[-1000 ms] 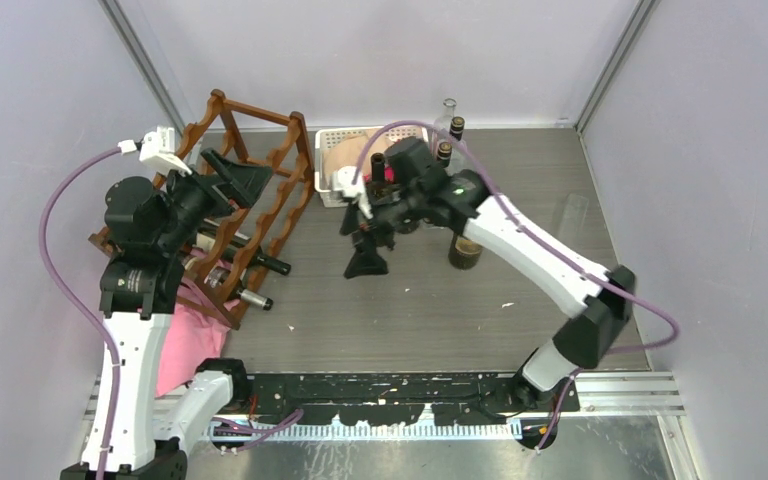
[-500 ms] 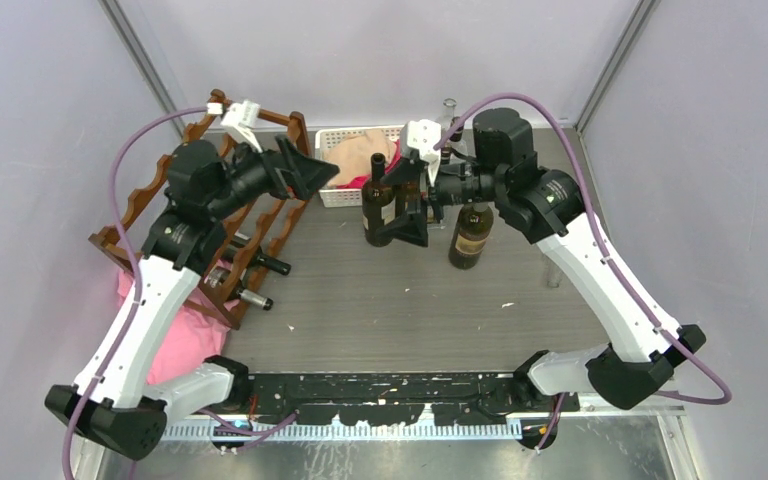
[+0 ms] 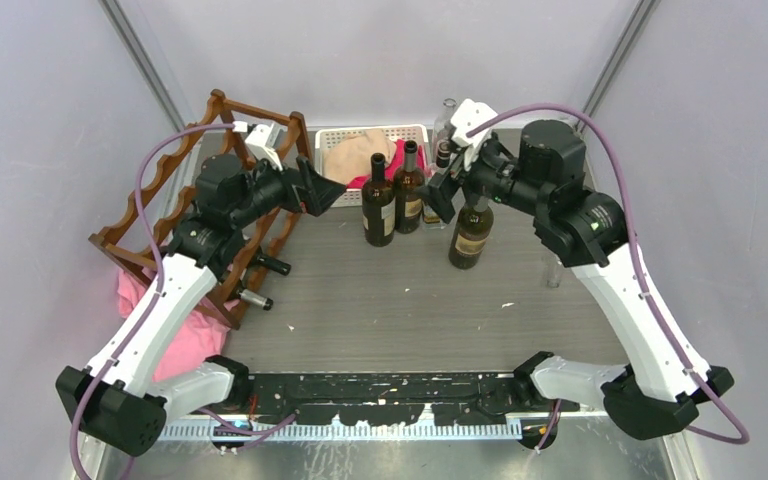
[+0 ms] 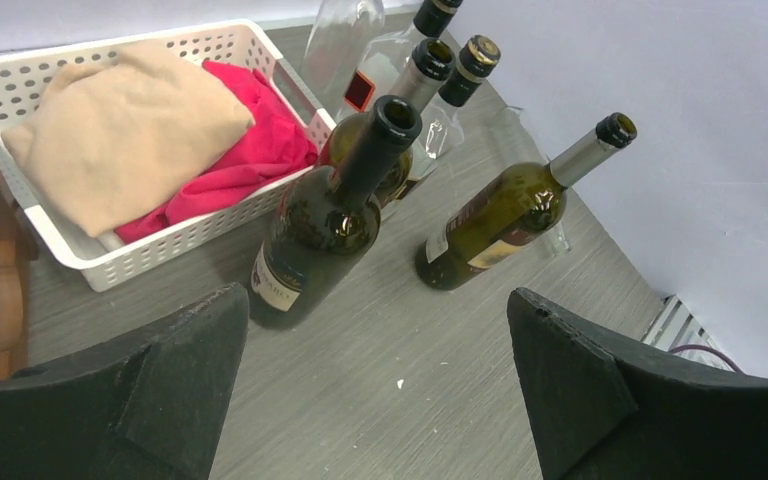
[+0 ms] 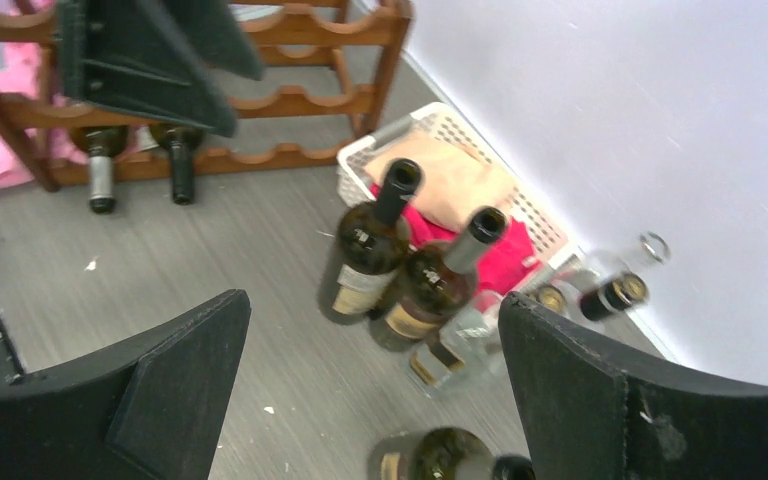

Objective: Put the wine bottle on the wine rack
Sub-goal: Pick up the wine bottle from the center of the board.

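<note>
The reddish-brown wine rack [image 3: 222, 185] stands at the far left, with two bottles [image 3: 256, 266] lying in its low tier. Three dark wine bottles stand upright mid-table: one [image 3: 378, 208] beside another [image 3: 408, 192], and an olive one [image 3: 471, 235] to their right. My left gripper [image 3: 318, 188] hangs open between the rack and the bottles, holding nothing; in the left wrist view it [image 4: 372, 305] frames bare table below the nearest bottle [image 4: 325, 220]. My right gripper [image 3: 442, 192] is open and empty above the olive bottle [image 5: 440, 460], facing the pair of bottles [image 5: 370, 245] and the rack [image 5: 290, 100].
A white basket [image 3: 332, 133] holding tan and red cloths sits at the back, just behind the bottles. Clear glass bottles [image 4: 340, 45] stand by the back wall to its right. A pink cloth [image 3: 175, 335] lies under the rack's near end. Walls close in on both sides.
My left gripper has swung right, away from the rack toward the bottles. My right gripper has pulled back and to the right, uncovering the two upright bottles. Both stay open.
</note>
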Robot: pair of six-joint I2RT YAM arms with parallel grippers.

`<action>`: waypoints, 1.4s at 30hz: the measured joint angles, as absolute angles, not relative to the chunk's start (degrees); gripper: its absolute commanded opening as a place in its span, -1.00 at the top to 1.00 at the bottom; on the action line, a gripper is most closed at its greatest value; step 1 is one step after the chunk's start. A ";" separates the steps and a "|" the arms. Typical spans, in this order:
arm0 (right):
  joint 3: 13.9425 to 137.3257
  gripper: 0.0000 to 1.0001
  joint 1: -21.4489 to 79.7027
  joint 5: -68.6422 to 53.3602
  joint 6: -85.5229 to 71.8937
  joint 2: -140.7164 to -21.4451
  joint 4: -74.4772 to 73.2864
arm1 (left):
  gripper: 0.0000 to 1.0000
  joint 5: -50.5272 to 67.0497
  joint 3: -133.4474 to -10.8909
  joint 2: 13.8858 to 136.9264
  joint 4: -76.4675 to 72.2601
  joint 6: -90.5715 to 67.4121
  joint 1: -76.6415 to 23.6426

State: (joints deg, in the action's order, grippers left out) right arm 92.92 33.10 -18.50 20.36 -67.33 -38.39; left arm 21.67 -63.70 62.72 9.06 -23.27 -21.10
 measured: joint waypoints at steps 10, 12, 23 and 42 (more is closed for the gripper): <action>88.03 -1.00 23.40 -17.93 10.22 -65.67 -32.21 | -0.95 22.72 -61.30 62.70 3.51 -27.20 -21.10; 85.69 -1.00 22.76 -18.13 9.45 -64.53 -31.57 | -0.91 24.14 -60.93 62.92 1.67 -28.12 -21.10; 76.51 -1.00 18.92 -20.40 5.43 -54.54 -30.79 | -0.89 28.64 -59.96 64.25 -0.54 -25.78 -22.59; 73.71 -1.00 17.45 -31.86 14.31 -54.72 -31.16 | -0.91 29.65 -57.91 68.66 -3.16 -9.91 -25.12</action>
State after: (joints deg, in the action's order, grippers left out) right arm 73.71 17.45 -31.86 14.31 -54.72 -31.16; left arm 29.65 -57.91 68.66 -3.16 -9.91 -25.12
